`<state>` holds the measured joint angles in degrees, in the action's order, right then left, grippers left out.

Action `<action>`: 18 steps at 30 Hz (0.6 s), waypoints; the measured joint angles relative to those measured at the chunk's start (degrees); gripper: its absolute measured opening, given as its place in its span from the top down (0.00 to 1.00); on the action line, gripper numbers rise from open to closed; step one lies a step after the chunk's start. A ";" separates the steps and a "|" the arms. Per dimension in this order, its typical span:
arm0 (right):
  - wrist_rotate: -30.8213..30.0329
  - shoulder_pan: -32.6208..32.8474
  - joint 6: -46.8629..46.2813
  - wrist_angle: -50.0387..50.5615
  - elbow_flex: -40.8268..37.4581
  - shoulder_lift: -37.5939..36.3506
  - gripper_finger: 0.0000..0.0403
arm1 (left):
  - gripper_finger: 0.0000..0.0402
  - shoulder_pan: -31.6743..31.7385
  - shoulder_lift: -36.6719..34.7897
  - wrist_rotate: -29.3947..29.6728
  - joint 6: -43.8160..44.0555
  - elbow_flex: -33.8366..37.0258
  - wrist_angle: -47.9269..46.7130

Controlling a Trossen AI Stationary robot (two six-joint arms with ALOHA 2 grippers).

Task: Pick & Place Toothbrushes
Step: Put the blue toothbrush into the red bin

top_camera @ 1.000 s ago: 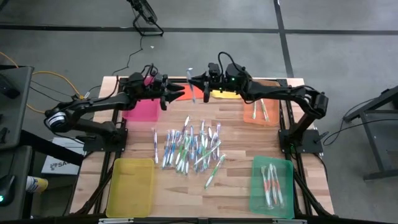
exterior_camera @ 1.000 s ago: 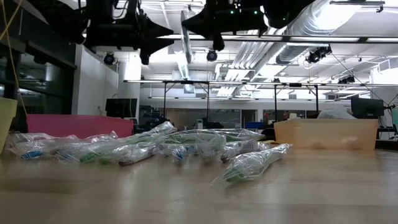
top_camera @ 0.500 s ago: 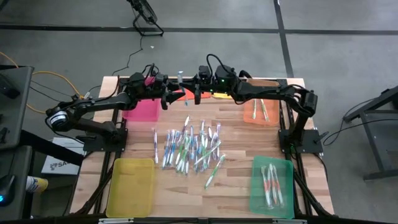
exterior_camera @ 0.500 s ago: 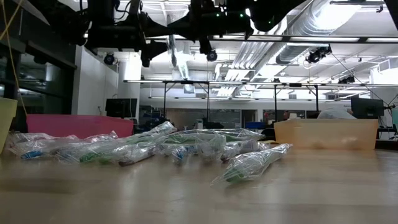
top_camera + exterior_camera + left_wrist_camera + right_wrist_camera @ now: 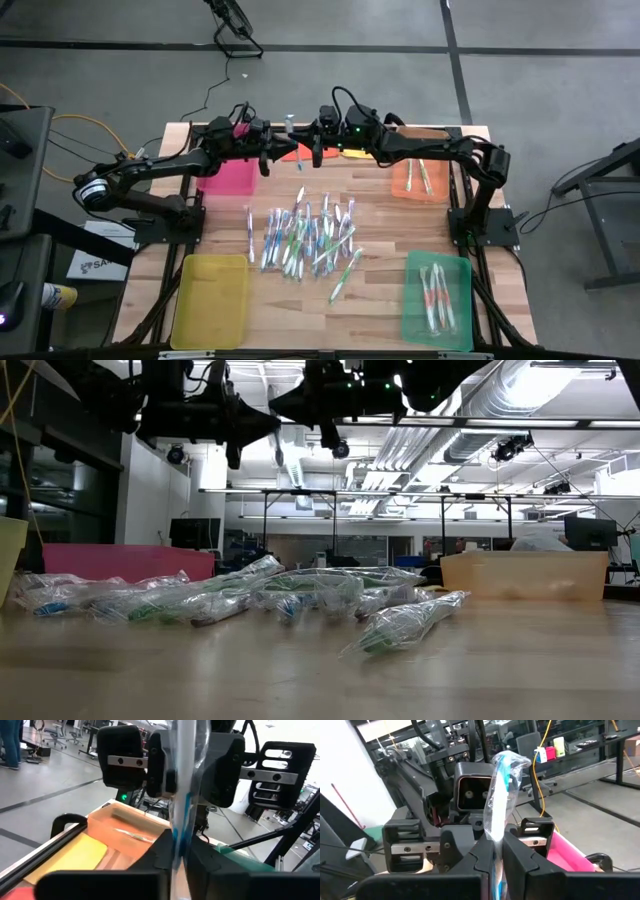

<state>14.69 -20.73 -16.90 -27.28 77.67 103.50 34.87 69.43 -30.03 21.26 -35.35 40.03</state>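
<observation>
Mid-air handover is happening at 12 o'clock over the tabletop (image 5: pixel 380 215). Left to right:

- Pink tray (image 5: pixel 228 172) at 10 o'clock, yellow tray (image 5: pixel 210 300) at 7.
- Left tool (image 5: pixel 279 153) is clamping narrow on a wrapped blue toothbrush (image 5: pixel 291 131); the left wrist view is showing the brush (image 5: pixel 184 815) running straight up between its fingers.
- Right tool (image 5: pixel 305 152) is pinching the same brush, facing the left one, tips just beside each other. So both tools are gripping one brush right now.
- Pile of wrapped toothbrushes (image 5: pixel 305 235) is sitting at centre, unsorted.
- Orange tray (image 5: pixel 419 177) at 2 o'clock is holding a couple of brushes, green tray (image 5: pixel 437 297) at 5 a few more.

Step, my read: passing the blue brush from right arm to left. Next move calls for the right tool releasing and backing off before the left arm carries the brush toward a left-side tray, likely pink or yellow; can't tell which. Risk: the wrapper snagging if both are pulling at once.
</observation>
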 joint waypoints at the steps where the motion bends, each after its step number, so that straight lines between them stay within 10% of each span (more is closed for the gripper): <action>1: 0.11 0.01 -0.01 0.01 0.00 0.00 0.96 | 0.96 0.00 0.00 -0.17 0.00 0.00 0.07; 8: -2.56 0.24 -2.14 0.04 0.00 -0.02 0.91 | 0.97 0.02 0.00 -0.78 0.04 0.00 0.05; 18: 4.04 -2.32 -11.65 7.45 -0.04 -4.13 0.52 | 0.98 4.16 -2.02 -4.61 -3.23 -0.01 -4.66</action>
<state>18.72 -23.05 -28.54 -19.83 77.62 99.37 39.03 67.41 -34.64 18.03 -35.36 35.37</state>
